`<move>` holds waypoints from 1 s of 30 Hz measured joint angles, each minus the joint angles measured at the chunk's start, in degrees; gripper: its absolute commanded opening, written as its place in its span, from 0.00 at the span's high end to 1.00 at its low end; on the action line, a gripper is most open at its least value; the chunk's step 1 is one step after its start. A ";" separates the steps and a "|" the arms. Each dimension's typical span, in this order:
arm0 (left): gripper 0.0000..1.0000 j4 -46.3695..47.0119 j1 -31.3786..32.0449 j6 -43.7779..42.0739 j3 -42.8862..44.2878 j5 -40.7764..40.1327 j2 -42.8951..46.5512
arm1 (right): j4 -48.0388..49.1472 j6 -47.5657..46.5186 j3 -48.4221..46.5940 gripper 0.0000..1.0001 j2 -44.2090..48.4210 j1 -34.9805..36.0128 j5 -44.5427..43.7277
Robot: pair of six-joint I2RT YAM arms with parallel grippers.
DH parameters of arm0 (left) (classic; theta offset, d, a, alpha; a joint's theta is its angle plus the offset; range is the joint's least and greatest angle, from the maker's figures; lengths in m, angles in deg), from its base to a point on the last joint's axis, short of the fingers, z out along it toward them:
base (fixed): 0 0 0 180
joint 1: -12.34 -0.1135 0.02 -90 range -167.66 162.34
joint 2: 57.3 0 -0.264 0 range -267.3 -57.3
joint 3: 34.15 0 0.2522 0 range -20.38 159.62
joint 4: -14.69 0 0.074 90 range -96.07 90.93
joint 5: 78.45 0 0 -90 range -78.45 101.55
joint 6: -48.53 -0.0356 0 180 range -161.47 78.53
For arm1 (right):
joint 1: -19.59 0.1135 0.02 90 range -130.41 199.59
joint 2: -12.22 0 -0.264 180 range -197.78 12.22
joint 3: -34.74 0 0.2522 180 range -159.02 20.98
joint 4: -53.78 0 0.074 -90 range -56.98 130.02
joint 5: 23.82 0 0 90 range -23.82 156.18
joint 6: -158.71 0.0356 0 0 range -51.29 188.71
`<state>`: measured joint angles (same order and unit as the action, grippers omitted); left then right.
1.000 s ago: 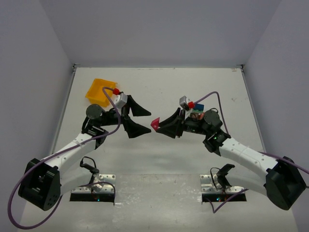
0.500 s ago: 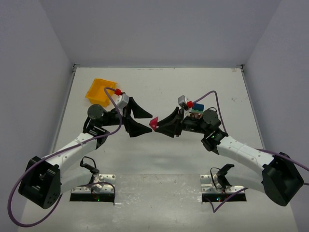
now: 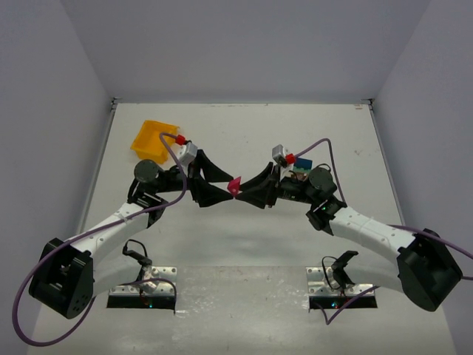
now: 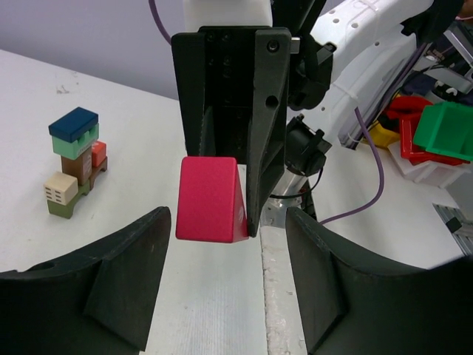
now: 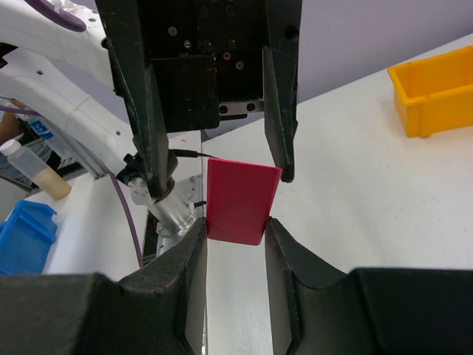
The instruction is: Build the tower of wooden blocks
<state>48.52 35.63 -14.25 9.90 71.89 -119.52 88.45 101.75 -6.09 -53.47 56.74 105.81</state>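
My right gripper (image 5: 236, 226) is shut on a red wedge block (image 5: 242, 200) and holds it in the air above the table's middle (image 3: 235, 184). My left gripper (image 4: 228, 222) is open, and its fingers (image 5: 281, 103) stand on either side of the red block without touching it. In the left wrist view the red block (image 4: 211, 200) hangs from the right gripper's black fingers (image 4: 259, 126). The block tower (image 4: 74, 159) stands on the table with a blue block on top, then teal, brown, red, tan and olive ones. In the top view the tower (image 3: 301, 170) is partly hidden behind the right wrist.
A yellow-orange plastic tray (image 3: 151, 139) sits at the back left of the table and shows in the right wrist view (image 5: 436, 92). Grey walls close off three sides. Coloured bins (image 4: 436, 129) lie off the table.
My right gripper has carried the red block slightly leftwards, into the gap between the left gripper's open fingers. The left gripper has edged slightly to the right.
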 measured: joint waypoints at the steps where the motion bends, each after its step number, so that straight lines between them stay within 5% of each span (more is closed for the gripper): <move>1: 0.48 0.13 0.00 0.07 -0.02 -0.09 0.04 | 0.00 0.00 0.00 0.83 -0.28 0.00 -0.04; 17: 0.47 1.29 0.00 0.27 -0.31 -1.33 0.44 | 4.55 0.02 0.02 0.83 -0.99 0.04 -0.95; 30: 0.58 1.41 0.02 1.15 -0.39 -1.24 0.51 | 7.58 0.24 0.02 0.83 -1.93 0.07 0.05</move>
<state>49.93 35.65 -13.11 9.51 70.65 -119.01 96.02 101.99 -6.07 -55.40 56.80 105.86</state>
